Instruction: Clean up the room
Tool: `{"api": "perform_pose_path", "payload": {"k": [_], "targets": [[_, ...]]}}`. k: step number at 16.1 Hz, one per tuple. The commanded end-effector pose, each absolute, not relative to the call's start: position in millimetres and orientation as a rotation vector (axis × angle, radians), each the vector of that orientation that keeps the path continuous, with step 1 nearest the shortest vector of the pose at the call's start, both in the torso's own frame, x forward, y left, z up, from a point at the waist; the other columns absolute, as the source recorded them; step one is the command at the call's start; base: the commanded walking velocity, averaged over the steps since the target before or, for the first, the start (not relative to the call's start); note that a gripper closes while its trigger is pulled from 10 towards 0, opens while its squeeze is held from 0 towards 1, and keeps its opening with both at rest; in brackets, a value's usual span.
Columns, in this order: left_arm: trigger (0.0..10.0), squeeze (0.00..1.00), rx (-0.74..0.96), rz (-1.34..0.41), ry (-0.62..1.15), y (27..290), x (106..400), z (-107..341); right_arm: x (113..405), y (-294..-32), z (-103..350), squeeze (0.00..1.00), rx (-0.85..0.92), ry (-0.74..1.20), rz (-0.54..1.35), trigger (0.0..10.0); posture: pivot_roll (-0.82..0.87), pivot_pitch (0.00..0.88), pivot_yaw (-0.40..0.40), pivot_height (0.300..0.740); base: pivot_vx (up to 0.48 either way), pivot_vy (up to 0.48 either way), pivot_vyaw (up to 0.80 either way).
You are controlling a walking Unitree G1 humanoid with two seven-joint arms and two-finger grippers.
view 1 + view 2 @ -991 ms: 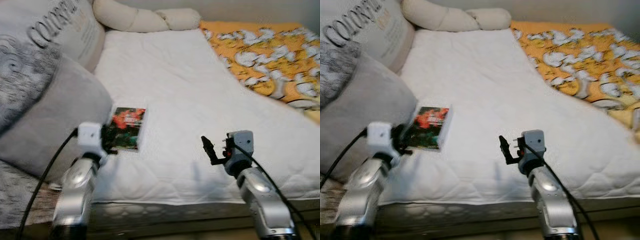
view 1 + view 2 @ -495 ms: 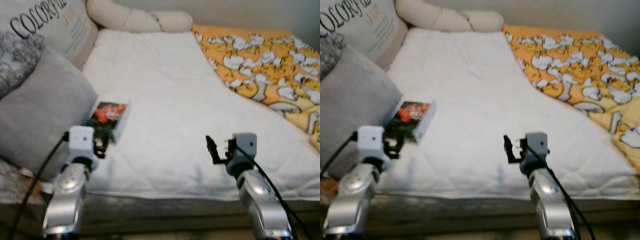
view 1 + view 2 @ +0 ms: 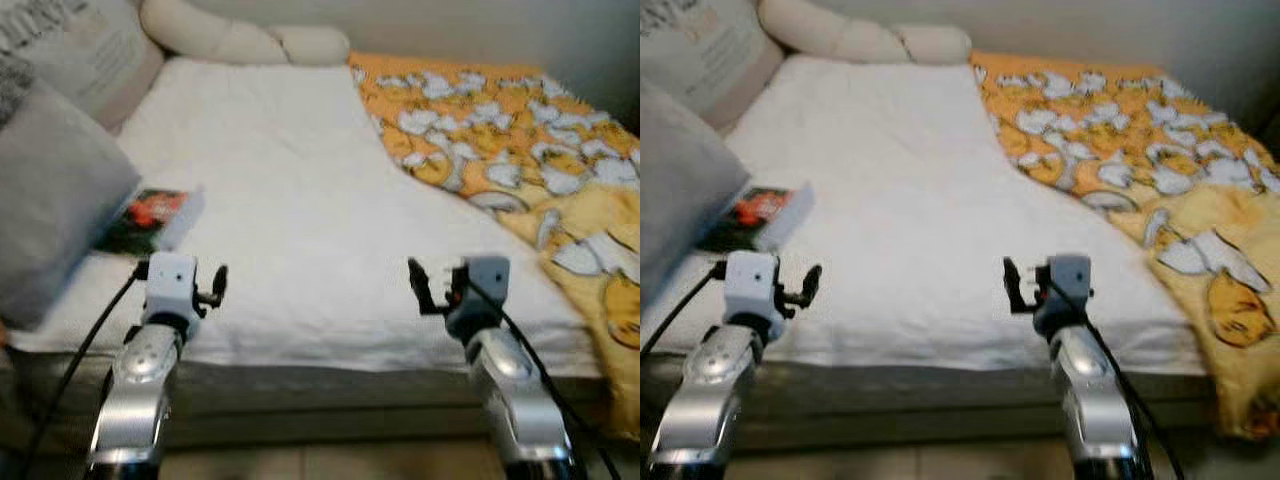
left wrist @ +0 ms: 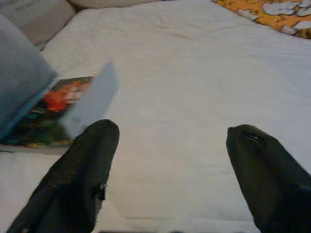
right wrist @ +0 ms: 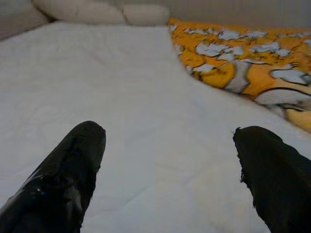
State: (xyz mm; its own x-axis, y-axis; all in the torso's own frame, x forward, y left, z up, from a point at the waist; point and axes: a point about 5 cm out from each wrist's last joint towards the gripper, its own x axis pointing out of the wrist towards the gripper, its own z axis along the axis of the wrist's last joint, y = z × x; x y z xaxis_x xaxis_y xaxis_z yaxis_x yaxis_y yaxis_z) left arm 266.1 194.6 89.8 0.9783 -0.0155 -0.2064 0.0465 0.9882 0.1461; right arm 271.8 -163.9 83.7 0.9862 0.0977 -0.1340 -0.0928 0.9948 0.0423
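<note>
A book [image 3: 148, 217] with a dark cover and a red flower picture lies flat on the white bed sheet [image 3: 270, 180], at the left, tucked against a grey pillow [image 3: 45, 190]. My left gripper [image 3: 212, 285] hovers over the near edge of the bed, a little nearer than the book [image 4: 53, 109], open with nothing between its fingers [image 4: 80, 184]. My right gripper [image 3: 420, 285] hovers over the bed's near edge further right, open and empty, its fingers [image 5: 63, 177] spread above bare sheet.
An orange blanket [image 3: 500, 140] with white patterns covers the bed's right side and hangs over the near right corner. Cream pillows [image 3: 240, 40] lie along the far end. A lettered cushion [image 3: 85, 55] leans at the far left. Tiled floor [image 3: 300, 462] runs below the mattress edge.
The whole view has shifted: the camera has moved right and back, so the book and pillows sit further left and more blanket shows. Both grippers stay open and empty.
</note>
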Motion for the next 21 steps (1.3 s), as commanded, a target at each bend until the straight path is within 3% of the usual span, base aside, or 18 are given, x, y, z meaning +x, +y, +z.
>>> {"api": "perform_pose_path", "payload": {"k": [1,15,18,19,21], "targets": [[10.0,1.00,0.125,-0.054,0.203,186,271,91,270,-172,77,1.00,0.022,0.159,0.062,10.0,0.03,0.000,-0.025,0.740,0.000,-0.431,0.00],[10.0,1.00,0.124,-0.050,0.180,177,284,93,282,-170,79,1.00,0.010,0.140,0.038,10.0,0.02,0.000,-0.024,0.740,0.000,-0.433,0.03],[10.0,1.00,0.126,-0.064,0.152,175,289,97,286,-165,79,1.00,0.015,0.153,0.066,10.0,0.01,0.000,-0.022,0.740,0.000,0.000,0.00],[10.0,1.00,0.119,-0.071,0.146,174,290,98,288,-164,79,0.00,0.004,0.158,0.063,10.0,0.01,0.000,-0.025,0.740,0.000,0.000,0.00],[10.0,1.00,0.118,-0.089,0.135,170,292,100,290,-165,81,0.00,-0.018,0.156,0.059,10.0,0.01,0.000,-0.026,0.740,0.000,0.000,0.00]]}}
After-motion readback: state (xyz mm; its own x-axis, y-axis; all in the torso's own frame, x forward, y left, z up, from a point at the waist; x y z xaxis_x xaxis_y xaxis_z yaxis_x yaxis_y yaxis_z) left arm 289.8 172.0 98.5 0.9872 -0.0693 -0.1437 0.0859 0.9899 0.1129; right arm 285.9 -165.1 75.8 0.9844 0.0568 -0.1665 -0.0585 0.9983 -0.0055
